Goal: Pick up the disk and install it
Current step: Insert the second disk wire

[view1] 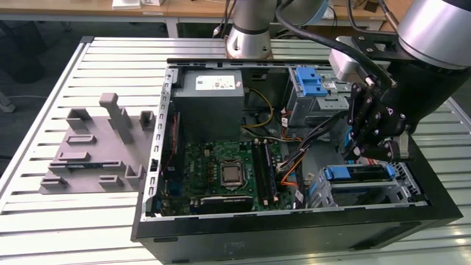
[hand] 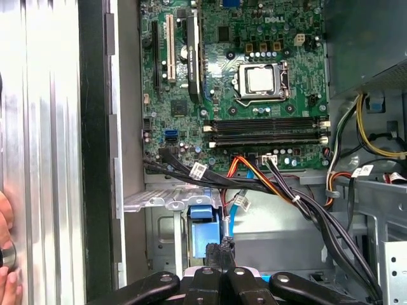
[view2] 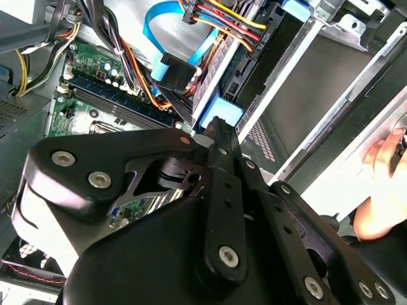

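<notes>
gripper hangs low inside the open computer case in the exterior view, on the exterior view's right, just above the lower drive bay. a blue tab and a dark flat body, which i judge to be the disk, lie in that bay right under the gripper. whether the gripper is clamped on it or let go, i cannot tell from here. the case stands on the slatted table, with a grey holder well apart on the exterior view's left.

in the second wrist view the gripper has its black fingers drawn close together over a blue plastic piece, beside bundled cables. a hand rests at the case edge.

in the first wrist view the gripper is beside the blue tab below the green board; no contact or grasp is seen.

to do this step well, i judge the push should run straight along the bay rails, kept level, clear of the loose cables, and slow with that hand so near.
</notes>
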Motion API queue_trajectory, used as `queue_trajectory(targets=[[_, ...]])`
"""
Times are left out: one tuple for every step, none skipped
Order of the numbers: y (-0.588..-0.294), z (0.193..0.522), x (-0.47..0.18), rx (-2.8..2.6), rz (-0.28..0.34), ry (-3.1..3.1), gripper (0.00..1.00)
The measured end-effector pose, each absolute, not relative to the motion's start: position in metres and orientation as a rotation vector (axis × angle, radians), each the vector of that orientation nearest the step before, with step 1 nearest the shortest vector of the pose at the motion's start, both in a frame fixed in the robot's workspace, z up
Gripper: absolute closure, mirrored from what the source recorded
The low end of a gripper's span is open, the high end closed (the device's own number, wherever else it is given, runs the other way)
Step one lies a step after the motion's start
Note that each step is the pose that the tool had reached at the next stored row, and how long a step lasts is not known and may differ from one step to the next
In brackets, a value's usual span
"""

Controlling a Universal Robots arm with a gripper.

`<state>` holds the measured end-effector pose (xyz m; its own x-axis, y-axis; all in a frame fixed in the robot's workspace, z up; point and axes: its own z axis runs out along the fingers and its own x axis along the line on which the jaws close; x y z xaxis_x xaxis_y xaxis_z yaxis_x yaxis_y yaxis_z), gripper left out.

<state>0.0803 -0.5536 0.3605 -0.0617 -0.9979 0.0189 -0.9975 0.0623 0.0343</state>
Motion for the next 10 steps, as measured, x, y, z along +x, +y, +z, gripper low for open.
queue_trajectory(targets=[[-0.5534, 0.3614, 0.0803, 2.126, -0.019, -2.262, 0.89], [-0.5531, 0.3629, 0.0803, 2.126, -0.019, -2.262, 0.89], [-0.5527, 0.3649, 0.0804, 2.126, -0.019, -2.262, 0.89], [-0.5522, 0.3667, 0.0804, 2.126, -0.019, -2.262, 0.89], [-0.5515, 0.3684, 0.0805, 2.126, -0.019, -2.262, 0.89], [-0.5506, 0.3692, 0.0807, 2.126, -0.019, -2.262, 0.89], [-0.5495, 0.3699, 0.0810, 2.126, -0.019, -2.262, 0.89], [-0.5483, 0.3704, 0.0816, 2.126, -0.019, -2.262, 0.89], [-0.5468, 0.3706, 0.0823, 2.126, -0.019, -2.262, 0.89], [-0.5450, 0.3706, 0.0833, 2.126, -0.019, -2.262, 0.89]])
